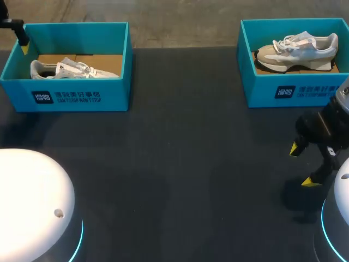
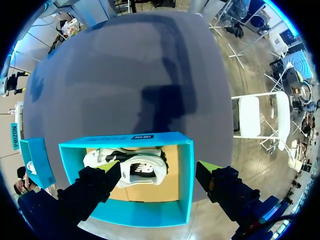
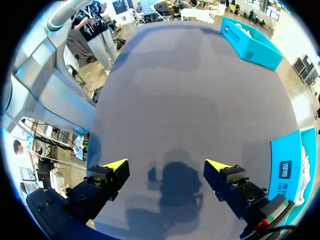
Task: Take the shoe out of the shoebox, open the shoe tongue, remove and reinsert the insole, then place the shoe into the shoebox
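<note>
left pincer [image 2: 157, 167] wide open, nothing in it; it sits over the far left corner of the left shoebox [image 1: 65, 87]; in its wrist view one finger overlaps the box interior and the other is outside a side wall, so that wall runs between the fingers; left shoe [image 1: 73, 69] is inside that box on the brown floor, apparently on its side, white and grey with a dark lining, no finger touching it; right pincer [image 1: 302, 165] also open and empty, over bare table [image 1: 180, 164] near the right edge, in front of the right shoebox [image 1: 294, 90] and apart from it; its shadow falls on the table close by; right shoe [image 1: 297, 49] stands on its sole in that box, beige and white, toe toward the left box; both boxes teal, lidless, at the table's far side, well apart
</note>
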`<state>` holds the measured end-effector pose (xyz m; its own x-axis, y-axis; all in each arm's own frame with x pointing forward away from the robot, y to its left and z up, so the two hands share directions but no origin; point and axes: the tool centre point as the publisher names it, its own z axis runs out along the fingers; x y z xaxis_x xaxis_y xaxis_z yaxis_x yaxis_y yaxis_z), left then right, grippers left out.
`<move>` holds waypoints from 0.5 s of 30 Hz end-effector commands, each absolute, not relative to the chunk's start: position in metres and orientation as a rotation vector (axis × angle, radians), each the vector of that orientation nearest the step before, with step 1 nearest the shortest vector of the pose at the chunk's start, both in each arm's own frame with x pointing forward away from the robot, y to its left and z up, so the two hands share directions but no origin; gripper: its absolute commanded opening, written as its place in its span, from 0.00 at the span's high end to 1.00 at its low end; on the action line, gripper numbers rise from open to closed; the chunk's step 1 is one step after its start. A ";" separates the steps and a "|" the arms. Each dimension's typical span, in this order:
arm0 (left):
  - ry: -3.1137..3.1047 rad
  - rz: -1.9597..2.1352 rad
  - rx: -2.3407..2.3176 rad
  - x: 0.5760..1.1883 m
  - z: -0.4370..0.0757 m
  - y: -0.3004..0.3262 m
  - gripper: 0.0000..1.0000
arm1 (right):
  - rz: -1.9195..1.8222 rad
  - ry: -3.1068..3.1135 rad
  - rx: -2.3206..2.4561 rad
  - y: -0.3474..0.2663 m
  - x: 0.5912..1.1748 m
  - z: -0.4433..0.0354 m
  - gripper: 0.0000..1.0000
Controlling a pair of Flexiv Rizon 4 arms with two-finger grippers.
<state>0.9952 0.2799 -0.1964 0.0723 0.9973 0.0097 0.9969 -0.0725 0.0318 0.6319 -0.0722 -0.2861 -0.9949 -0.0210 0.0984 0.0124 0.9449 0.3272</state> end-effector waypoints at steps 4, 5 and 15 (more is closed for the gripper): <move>2.129 0.057 2.287 0.991 -0.194 0.278 0.00 | -0.504 -3.002 0.007 -0.072 0.631 -0.287 0.00; 2.129 0.057 2.287 0.991 -0.194 0.278 0.00 | -0.504 -3.002 0.007 -0.072 0.631 -0.287 0.00; 2.129 0.057 2.287 0.991 -0.194 0.278 0.00 | -0.432 -3.063 0.002 -0.070 0.666 -0.261 0.00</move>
